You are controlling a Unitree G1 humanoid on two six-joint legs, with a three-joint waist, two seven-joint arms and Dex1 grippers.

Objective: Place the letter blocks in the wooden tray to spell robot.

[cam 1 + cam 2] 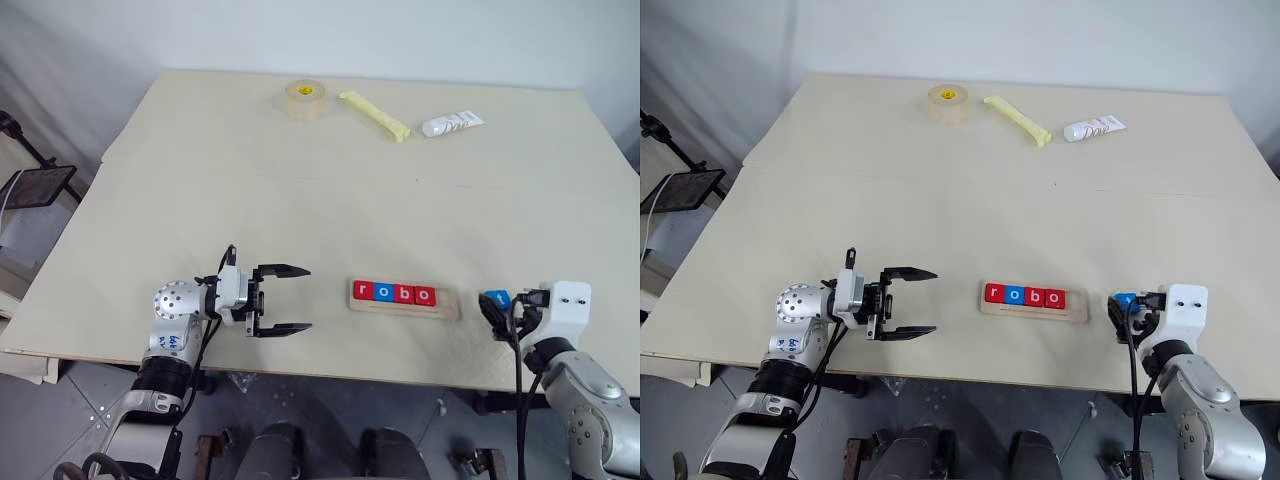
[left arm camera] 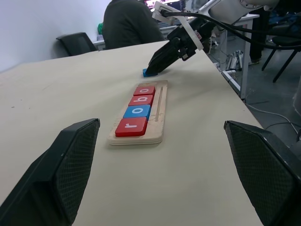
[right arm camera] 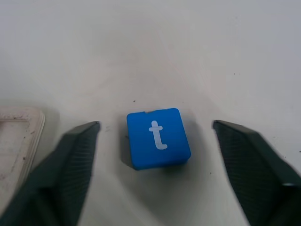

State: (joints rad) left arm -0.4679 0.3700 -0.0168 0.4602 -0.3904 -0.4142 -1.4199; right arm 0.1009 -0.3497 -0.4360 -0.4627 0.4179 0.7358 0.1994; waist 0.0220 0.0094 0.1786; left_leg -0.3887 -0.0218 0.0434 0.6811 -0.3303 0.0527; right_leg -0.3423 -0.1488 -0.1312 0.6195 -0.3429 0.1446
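Now right tool point(image 3: 155, 136) straddles t block point(image 3: 158, 137), spread.

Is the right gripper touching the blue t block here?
Apart. The right wrist view shows the t block lying on the table between the right gripper's open fingers, with bare table on both sides.

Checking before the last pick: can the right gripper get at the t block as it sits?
Probably yes. The right gripper is open with the blue t block lying flat on the table between its fingers, apart from the wooden tray; nothing blocks it.
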